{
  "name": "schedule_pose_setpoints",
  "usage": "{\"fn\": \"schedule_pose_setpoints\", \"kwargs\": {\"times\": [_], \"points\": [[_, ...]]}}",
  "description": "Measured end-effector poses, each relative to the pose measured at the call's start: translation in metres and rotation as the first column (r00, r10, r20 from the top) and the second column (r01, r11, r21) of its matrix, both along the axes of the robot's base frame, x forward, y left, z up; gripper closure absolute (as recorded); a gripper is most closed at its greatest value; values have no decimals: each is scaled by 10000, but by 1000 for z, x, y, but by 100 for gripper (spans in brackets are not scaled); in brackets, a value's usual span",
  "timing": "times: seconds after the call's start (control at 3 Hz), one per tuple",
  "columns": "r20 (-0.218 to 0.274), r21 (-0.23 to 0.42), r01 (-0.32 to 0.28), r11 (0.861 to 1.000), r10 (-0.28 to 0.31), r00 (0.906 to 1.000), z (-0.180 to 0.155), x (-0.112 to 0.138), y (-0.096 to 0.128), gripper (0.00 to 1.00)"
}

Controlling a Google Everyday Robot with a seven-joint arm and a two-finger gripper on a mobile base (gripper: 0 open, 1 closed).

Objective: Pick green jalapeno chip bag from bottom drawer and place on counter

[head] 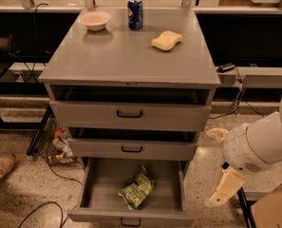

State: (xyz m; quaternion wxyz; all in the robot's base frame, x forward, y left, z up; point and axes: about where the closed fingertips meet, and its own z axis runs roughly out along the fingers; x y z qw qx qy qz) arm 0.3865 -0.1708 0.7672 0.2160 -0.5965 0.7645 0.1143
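Observation:
The green jalapeno chip bag (137,189) lies flat in the open bottom drawer (131,216), a little right of its middle. The drawer is pulled out toward me, and its dark handle shows at the front edge. The grey counter (126,56) is the top of the cabinet. My gripper (211,167) hangs at the lower right, beside the cabinet's right side and level with the bottom drawer. Its two cream fingers (226,188) are spread apart and hold nothing. It is right of the bag and apart from it.
On the counter stand a cream bowl (95,20), a blue soda can (135,14) and a yellow sponge (166,40). The top drawer (129,116) and middle drawer (131,149) are slightly ajar. Cables and clutter (60,144) lie on the floor at left. A cardboard box (273,208) sits at lower right.

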Motion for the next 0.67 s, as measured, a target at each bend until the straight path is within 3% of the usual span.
{"fn": "schedule_pose_setpoints", "kwargs": {"times": [0.33, 0.67], "points": [[-238, 102, 210, 9997, -208, 9995, -32, 3, 0, 0], [-642, 355, 543, 9979, -520, 9966, -105, -6, 1, 0]]}}
